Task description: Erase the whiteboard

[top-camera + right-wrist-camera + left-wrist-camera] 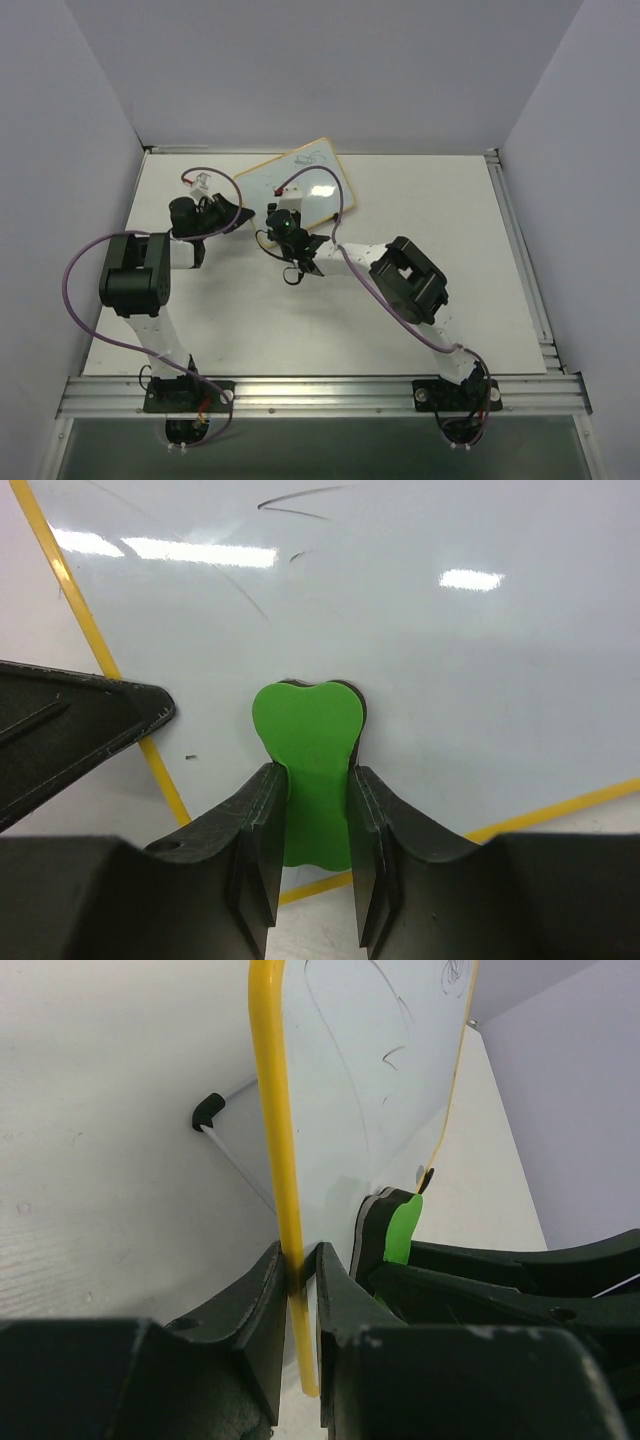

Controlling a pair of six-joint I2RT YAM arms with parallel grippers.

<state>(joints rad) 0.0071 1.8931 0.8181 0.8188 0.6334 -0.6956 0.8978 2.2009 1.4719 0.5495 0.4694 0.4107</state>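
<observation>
The whiteboard lies at the back middle of the table, its near-left edge raised. Faint dark scribbles remain on it. My left gripper is shut on its yellow frame at the left edge. One black foot shows under the board. My right gripper is shut on the green eraser and presses it flat on the white surface near the board's lower corner. The eraser also shows in the left wrist view.
Grey walls close in the table on the left, back and right. Aluminium rails run along the front edge and the right side. Purple cables loop off both arms.
</observation>
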